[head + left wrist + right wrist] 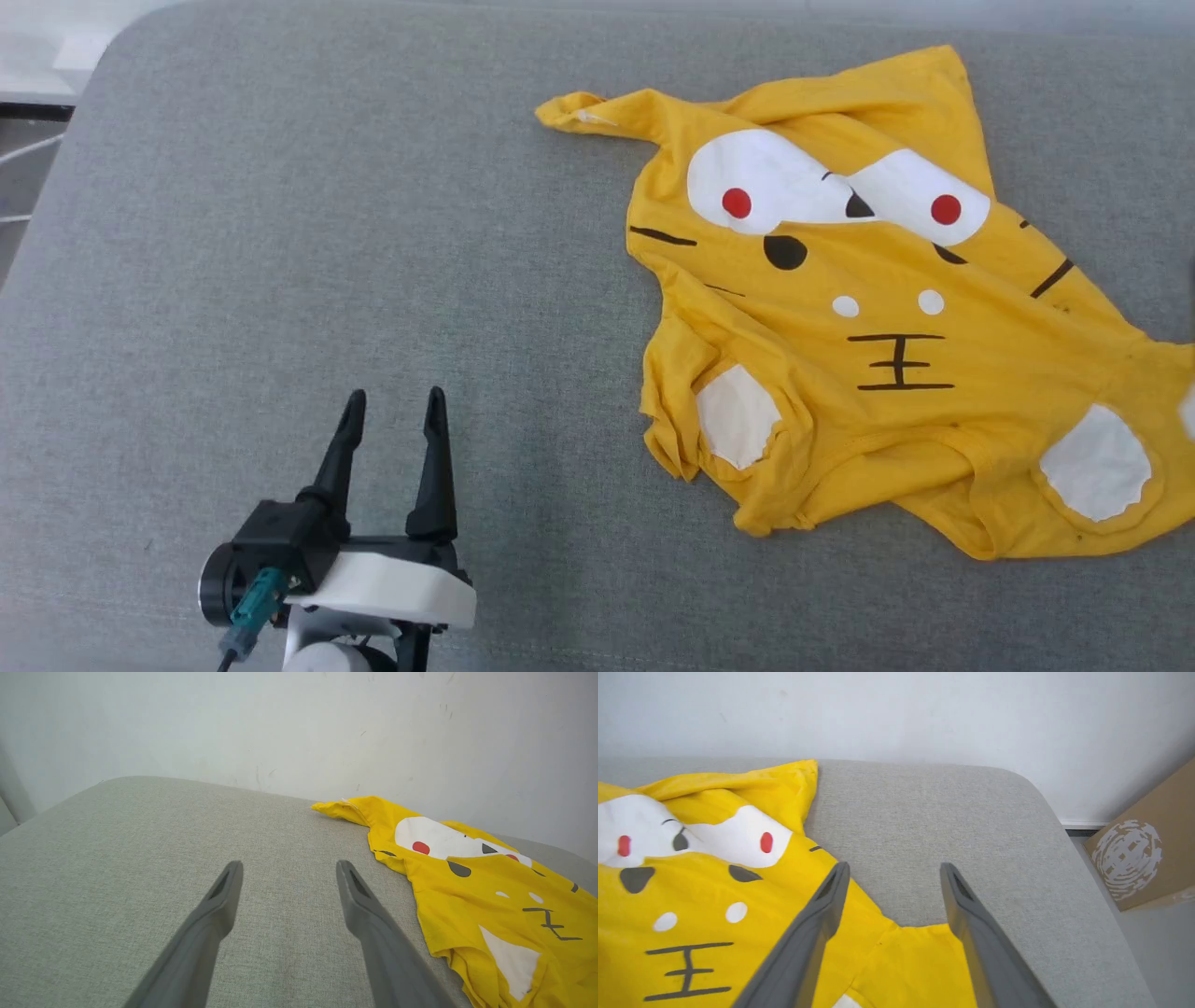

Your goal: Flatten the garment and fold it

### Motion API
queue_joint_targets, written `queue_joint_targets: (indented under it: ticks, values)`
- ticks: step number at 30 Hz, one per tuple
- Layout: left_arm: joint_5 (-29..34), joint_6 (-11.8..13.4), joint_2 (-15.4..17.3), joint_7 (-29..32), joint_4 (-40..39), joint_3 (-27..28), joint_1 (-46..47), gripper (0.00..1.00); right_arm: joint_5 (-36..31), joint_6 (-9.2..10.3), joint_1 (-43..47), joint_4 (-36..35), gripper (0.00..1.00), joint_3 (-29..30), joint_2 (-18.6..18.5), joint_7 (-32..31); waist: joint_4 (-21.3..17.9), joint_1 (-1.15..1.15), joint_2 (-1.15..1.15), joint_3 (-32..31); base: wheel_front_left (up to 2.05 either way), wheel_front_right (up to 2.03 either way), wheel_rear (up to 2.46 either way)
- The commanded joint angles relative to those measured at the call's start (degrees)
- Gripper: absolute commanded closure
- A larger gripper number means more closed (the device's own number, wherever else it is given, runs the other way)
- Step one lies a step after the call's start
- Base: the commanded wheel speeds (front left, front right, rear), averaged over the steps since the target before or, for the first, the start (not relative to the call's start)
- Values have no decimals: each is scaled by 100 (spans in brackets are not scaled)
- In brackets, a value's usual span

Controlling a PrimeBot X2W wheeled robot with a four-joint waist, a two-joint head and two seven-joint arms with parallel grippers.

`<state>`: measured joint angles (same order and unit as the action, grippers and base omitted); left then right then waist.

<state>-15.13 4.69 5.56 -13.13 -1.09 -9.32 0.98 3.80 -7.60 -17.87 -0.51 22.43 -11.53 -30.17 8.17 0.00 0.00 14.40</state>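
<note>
Fabric of the bright yellow cotton T-shirt (896, 308), printed with a cartoon face and 2 red dots, lies crumpled on our right side of the grey woven cushion (280, 233). Our left gripper (394, 411) sits over bare cushion, well apart from it, jaws spread and empty. Our right gripper (895, 868) hangs above the shirt's edge, jaws apart, holding nothing.

The shirt (934, 308), right of the left gripper (395, 399), is printed bright yellow with white patches, red dots, black eyes and stripes; the cushion (327, 233) beneath is woven in flecked grey; that gripper is coloured black, with a white cover (383, 583) and a teal plug (257, 597); the right gripper (895, 868) is seen dark grey; right of it, a brown box (1143, 858) is marked with a white swirl.
</note>
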Motion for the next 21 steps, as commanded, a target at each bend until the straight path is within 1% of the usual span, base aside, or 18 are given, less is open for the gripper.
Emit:
queue_joint_targets:
  ticks: [1, 5, 10, 15, 19, 21]
  values:
    - [-34, 44, -4, -20, 3, -18, -72, 0, 171, 11, -75, -204, 0, -204, 20, -92, 17, 0, 0, -48, 0, 0, 0]
    - [-65, 30, -24, -33, 49, -71, -55, 0, 631, 11, -83, -714, 0, -1051, 67, -465, 89, 0, 0, -108, 0, 0, 0]
    - [-107, 15, -39, -58, 103, -107, -45, 0, 1097, 11, -79, -939, 0, -2171, 235, -1004, 227, 0, 0, -129, 0, 0, 0]
    - [-143, -2, -58, -86, 173, -147, -32, 0, 1413, 11, -80, -765, 0, -3054, 369, -1353, 373, 0, 0, -127, 0, 0, 0]
    - [-163, -7, -82, -108, 236, -196, -9, 0, 1463, 11, -48, -401, 0, -3419, 490, -1431, 476, 0, 0, -128, 0, 0, 0]
    - [-173, -15, -95, -118, 268, -227, 9, 0, 1368, 11, -32, -156, 0, -3531, 510, -1428, 533, 0, 0, -128, 0, 0, 0]
